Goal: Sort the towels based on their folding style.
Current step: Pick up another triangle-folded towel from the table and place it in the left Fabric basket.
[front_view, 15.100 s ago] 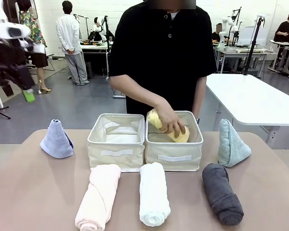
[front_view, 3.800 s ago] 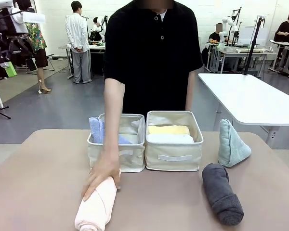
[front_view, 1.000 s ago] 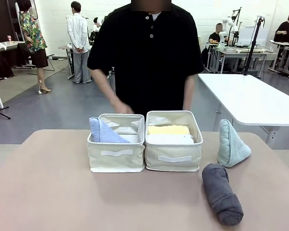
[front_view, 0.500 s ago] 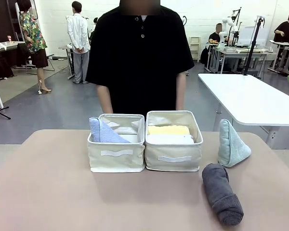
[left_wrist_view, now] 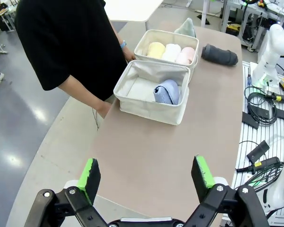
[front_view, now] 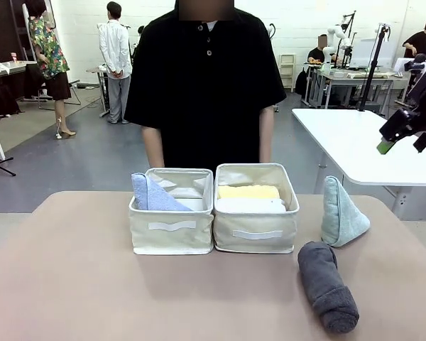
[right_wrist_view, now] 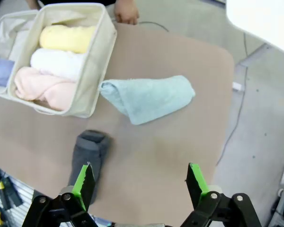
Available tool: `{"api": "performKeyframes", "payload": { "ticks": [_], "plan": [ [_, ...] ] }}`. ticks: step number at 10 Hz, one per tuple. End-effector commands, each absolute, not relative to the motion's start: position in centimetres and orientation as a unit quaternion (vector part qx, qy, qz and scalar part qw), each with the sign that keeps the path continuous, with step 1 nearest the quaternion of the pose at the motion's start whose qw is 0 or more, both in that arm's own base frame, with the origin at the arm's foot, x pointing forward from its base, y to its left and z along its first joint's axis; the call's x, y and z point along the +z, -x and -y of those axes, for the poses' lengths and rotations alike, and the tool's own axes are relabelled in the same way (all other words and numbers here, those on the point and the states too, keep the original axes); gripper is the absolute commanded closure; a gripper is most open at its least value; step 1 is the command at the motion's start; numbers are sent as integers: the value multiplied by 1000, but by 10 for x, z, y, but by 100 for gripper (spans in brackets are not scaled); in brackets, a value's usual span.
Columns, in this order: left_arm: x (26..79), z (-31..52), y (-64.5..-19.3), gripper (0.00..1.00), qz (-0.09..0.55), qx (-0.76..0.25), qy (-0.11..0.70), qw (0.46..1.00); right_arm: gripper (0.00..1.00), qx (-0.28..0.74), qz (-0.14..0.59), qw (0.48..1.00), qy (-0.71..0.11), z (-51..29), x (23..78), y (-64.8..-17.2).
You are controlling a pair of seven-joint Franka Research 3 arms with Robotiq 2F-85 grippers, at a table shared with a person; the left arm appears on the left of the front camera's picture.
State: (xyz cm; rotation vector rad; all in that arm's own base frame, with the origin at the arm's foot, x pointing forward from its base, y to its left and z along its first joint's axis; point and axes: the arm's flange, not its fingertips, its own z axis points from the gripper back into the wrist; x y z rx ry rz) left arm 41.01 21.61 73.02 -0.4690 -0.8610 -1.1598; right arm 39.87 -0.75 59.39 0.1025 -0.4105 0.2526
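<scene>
Hovering over the bench's (front_view: 71,284) left end: left gripper (left_wrist_view: 146,172), jaws open. Left bin (front_view: 172,229): blue cone (front_view: 150,193). Right bin (front_view: 256,232): yellow roll (front_view: 248,191), white roll (front_view: 250,204), pink roll (right_wrist_view: 38,85). On bench to its right: mint cone (front_view: 341,213), grey roll (front_view: 328,285) nearer. Raised far right: right gripper (front_view: 403,138), jaws open.

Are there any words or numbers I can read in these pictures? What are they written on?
No text can be read.
The white strip on the front of the left bin is blank.
The white strip on the right bin is blank as well.
The dark grey towel and the mint towel show no tag or print.
Any print on the gear far behind the person is too small to read.
</scene>
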Motion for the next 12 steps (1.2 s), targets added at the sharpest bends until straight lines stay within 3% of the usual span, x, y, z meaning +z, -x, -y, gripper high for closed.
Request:
{"api": "performKeyframes", "payload": {
  "ticks": [1, 5, 8, 9, 10, 12],
  "plan": [
    [731, -215, -409, 0, 393, -525, 213, 724, 0, 118, 211, 969, -40, 9, 600, -398],
    [731, -215, -409, 0, 393, -525, 213, 724, 0, 128, 208, 968, -52, 11, 598, -398],
    [731, -215, -409, 0, 393, -525, 213, 724, 0, 228, 198, 953, 42, -75, 590, -381],
    [731, -215, -409, 0, 393, -525, 213, 724, 0, 258, 168, 944, 117, -93, 587, -370],
    [731, -215, -409, 0, 393, -525, 213, 724, 0, 271, 174, 931, 173, -67, 605, -331],
    [731, -215, -409, 0, 393, -525, 213, 724, 0, 223, 256, 921, 191, 25, 633, -213]
  ]
}}
